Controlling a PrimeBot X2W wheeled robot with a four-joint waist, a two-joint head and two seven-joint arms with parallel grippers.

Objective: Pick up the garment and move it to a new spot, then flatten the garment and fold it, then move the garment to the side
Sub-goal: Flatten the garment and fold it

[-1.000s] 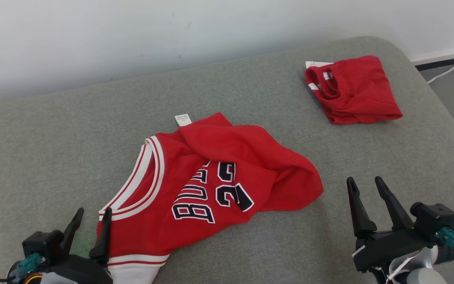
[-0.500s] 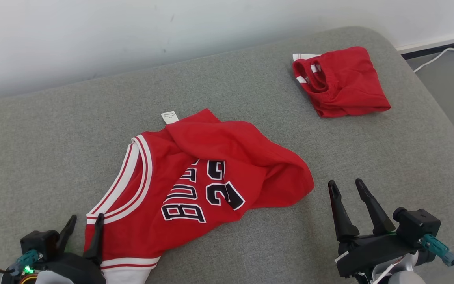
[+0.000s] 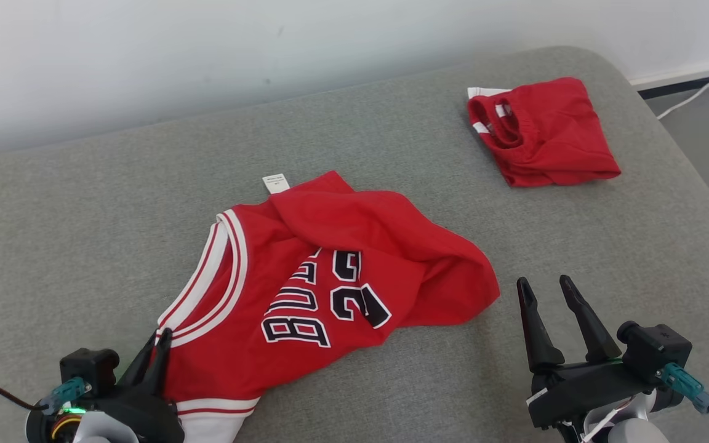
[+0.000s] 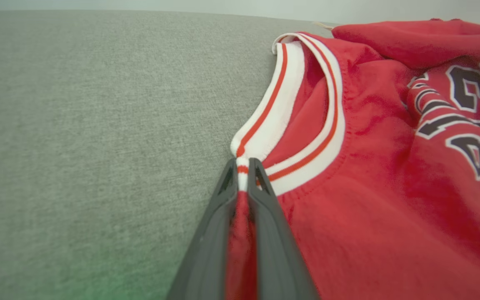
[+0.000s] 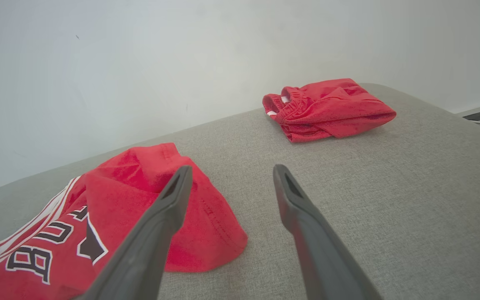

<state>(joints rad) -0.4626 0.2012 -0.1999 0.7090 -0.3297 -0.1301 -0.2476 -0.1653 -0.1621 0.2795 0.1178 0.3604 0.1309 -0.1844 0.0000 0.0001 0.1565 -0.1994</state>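
The garment point(image 3: 330, 271) is a red basketball jersey with white striped trim and dark lettering, lying crumpled in the middle of the grey cushion point(image 3: 391, 154). My left gripper point(image 3: 160, 339) is at the lower left, shut on the white trim at the jersey's near corner; in the left wrist view the garment point(image 4: 369, 166) has its striped band pinched between the fingertips of the left gripper point(image 4: 243, 164). My right gripper point(image 3: 545, 286) hovers open just right of the jersey's right edge. In the right wrist view the right gripper point(image 5: 231, 173) has nothing between its fingers, and the garment point(image 5: 148, 200) lies to the left.
A second red garment point(image 3: 542, 132), folded, lies at the far right of the cushion, also seen as the folded garment point(image 5: 327, 108). A pale wall point(image 3: 207, 49) backs the cushion. Floor with a white cable point(image 3: 693, 98) lies beyond the right edge.
My left gripper has closed on the jersey's trim; it stood open before. The head camera has shifted slightly. The right gripper stays open.
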